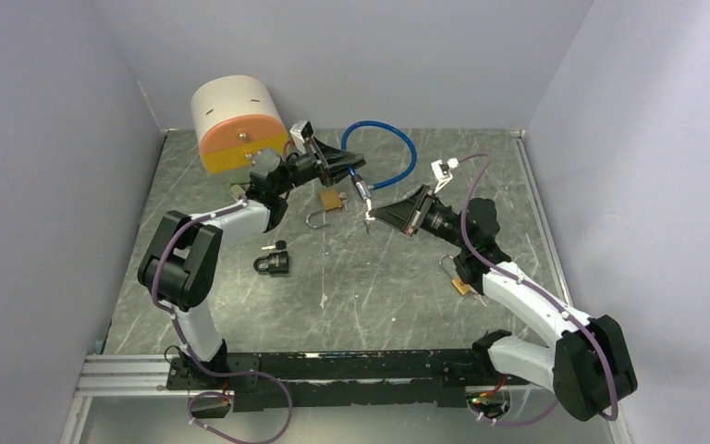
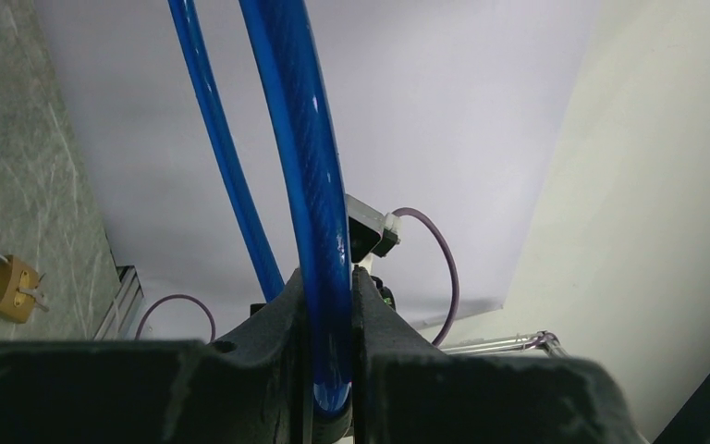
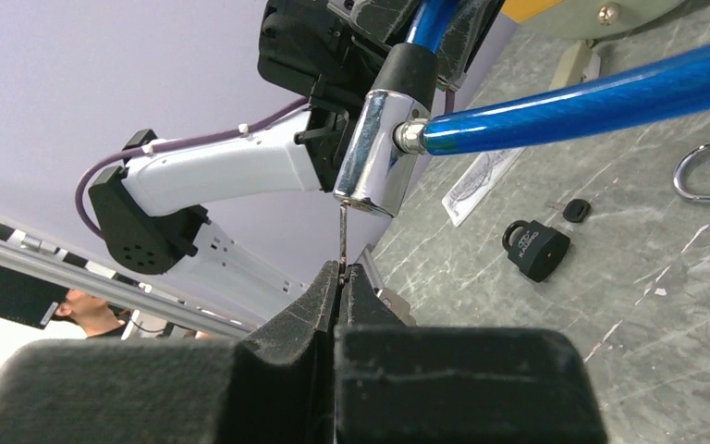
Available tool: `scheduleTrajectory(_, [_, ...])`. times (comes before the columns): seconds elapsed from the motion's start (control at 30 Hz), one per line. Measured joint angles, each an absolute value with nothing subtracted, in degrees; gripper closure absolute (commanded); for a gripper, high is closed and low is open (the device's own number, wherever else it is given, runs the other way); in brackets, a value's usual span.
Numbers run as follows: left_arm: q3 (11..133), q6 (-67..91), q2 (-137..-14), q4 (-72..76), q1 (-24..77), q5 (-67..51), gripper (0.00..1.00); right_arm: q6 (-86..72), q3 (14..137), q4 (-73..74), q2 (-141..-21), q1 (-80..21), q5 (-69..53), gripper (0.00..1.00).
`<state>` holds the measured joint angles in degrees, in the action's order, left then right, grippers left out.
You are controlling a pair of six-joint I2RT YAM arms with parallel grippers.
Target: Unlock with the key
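Here the left gripper point(image 2: 328, 289) is clenched on the blue cable lock point(image 2: 305, 139), holding it up off the table point(image 1: 379, 305) toward the back wall. The lock's silver cylinder point(image 3: 376, 153) hangs at the cable's end, between the two arms. The right gripper point(image 3: 340, 277) is pinched tight on a thin key point(image 3: 342, 231), whose tip meets the underside of the cylinder; how deep it sits inside cannot be told. On the table lie a black padlock point(image 1: 273, 264), with a small black piece point(image 3: 576, 210) just beside it, and a brass padlock point(image 1: 330, 202) below the left gripper
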<state>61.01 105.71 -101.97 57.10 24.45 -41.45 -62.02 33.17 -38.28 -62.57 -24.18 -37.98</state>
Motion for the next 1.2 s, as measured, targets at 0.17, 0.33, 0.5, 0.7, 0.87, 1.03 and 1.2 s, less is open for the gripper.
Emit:
scheduleTrajectory(0.17, [61.0,106.1,-102.0,58.0,24.2,-40.7,0.98,-63.5,34.1,-38.7,-64.1,-24.2,-38.0,1.00])
scheduleTrajectory(0.33, [61.1,107.2,-102.0,59.2,24.0,-40.2,0.98,-65.5,34.1,-39.7,-64.9,-24.2,-38.0,1.00])
scheduleTrajectory(0.5, [61.9,108.2,-102.0,59.8,24.0,-40.1,0.98,-68.2,34.1,-42.2,-65.3,-24.0,-38.1,1.00])
scheduleTrajectory(0.7, [62.8,108.9,-102.0,60.6,24.0,-39.9,0.98,-73.4,34.1,-47.7,-67.6,-23.3,-39.6,1.00])
scheduleTrajectory(0.87, [62.9,109.4,-102.0,60.7,23.8,-39.6,0.97,-79.4,34.1,-53.9,-70.8,-23.0,-41.1,1.00])
scheduleTrajectory(1.03, [63.0,109.6,-102.0,61.3,23.8,-39.6,0.98,-83.4,34.2,-55.6,-71.7,-23.0,-41.5,1.00])
scheduleTrajectory(1.2, [63.5,109.6,-102.0,62.0,23.7,-39.6,0.97,-88.0,35.1,-56.3,-73.3,-22.8,-42.1,1.00])
